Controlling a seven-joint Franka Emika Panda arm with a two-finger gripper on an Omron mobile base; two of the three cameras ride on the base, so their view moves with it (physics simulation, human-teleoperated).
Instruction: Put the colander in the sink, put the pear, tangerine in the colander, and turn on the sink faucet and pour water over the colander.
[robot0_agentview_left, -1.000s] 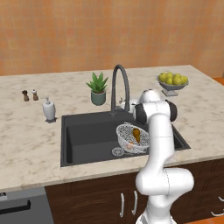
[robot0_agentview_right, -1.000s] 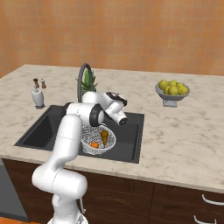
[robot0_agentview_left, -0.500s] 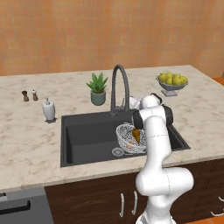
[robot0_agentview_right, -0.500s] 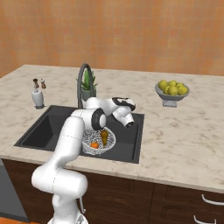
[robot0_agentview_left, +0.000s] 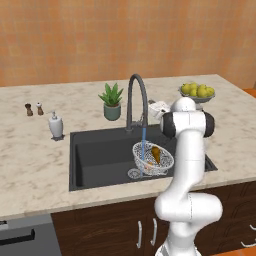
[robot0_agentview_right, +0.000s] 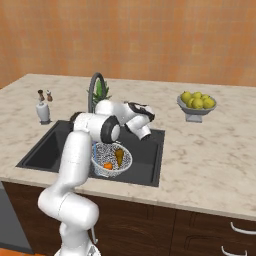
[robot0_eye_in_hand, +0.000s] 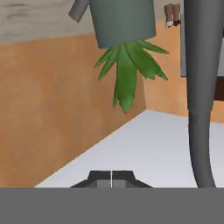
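Left base view: colander (robot0_agentview_left: 152, 159) sits in the sink (robot0_agentview_left: 100, 155), right half, beside the round drain. Pear (robot0_agentview_left: 156, 154) inside it, leaning on the mesh. Thin blue water stream drops from the sink faucet (robot0_agentview_left: 137, 100) spout into the colander's left part. Gripper (robot0_agentview_left: 159, 111) is up behind the arm's wrist, just right of the faucet base; fingers hidden here, can't tell if apart or together. Potted plant (robot0_agentview_left: 112, 101) on the counter (robot0_agentview_left: 35, 165) behind the sink, soap dispenser (robot0_agentview_left: 55, 125) to the far left of the basin, 2 small shakers (robot0_agentview_left: 33, 108) further left. Fruit bowl (robot0_agentview_left: 197, 92) far right.

Right base view: colander (robot0_agentview_right: 111, 159) w/ tangerine (robot0_agentview_right: 108, 165) at near side and pear (robot0_agentview_right: 119, 156) right of it, touching or nearly so. Gripper (robot0_agentview_right: 146, 111) points left, above the sink's far right part, near the faucet (robot0_agentview_right: 95, 90). Fruit bowl (robot0_agentview_right: 195, 104) well apart on the right.

Hand view: rolled upside down. Fingertips (robot0_eye_in_hand: 99, 178) meet at a thin seam, so closed w/ nothing between. Plant (robot0_eye_in_hand: 127, 48) hangs from the top, faucet neck (robot0_eye_in_hand: 200, 96) at right.
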